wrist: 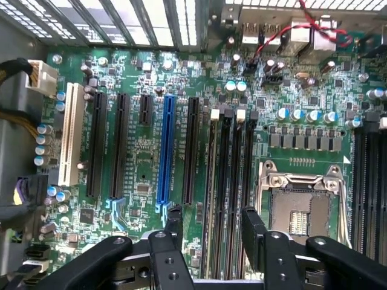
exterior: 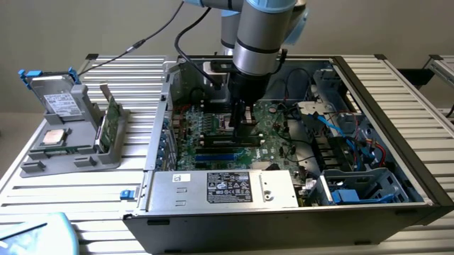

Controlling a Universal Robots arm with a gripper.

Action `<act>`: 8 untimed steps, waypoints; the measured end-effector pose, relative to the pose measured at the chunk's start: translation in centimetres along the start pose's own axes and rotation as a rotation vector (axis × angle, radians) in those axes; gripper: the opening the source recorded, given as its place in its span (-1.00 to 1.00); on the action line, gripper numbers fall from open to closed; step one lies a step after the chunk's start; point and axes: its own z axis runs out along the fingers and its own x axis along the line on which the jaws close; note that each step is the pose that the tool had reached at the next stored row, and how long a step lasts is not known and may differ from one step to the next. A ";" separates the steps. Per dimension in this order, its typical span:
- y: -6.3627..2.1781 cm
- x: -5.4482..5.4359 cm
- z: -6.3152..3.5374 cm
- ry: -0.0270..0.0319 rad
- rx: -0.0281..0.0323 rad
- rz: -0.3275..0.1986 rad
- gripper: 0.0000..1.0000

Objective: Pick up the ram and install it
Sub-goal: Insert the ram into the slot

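My gripper (exterior: 241,127) hangs inside the open computer case, low over the green motherboard (exterior: 273,141). Right under its fingertips a long, narrow dark stick, the ram (exterior: 237,141), sits along a memory slot. In the wrist view the gripper (wrist: 213,220) stands open, its two black fingers (wrist: 175,226) straddling the row of black memory slots (wrist: 230,175). Nothing is held between them. Seen edge-on from the wrist, I cannot tell the ram from the slots.
A grey holder (exterior: 78,156) outside the case on the exterior view's left carries a silver processor chip (exterior: 55,137), a green board (exterior: 110,119) and a drive caddy (exterior: 60,98). The processor socket is near the gripper; the power supply (exterior: 220,188) and blue cables (exterior: 341,127) are well clear of it.
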 end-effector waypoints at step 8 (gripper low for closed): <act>0.05 0.0 -0.20 0.0000 0.0001 0.000 -0.25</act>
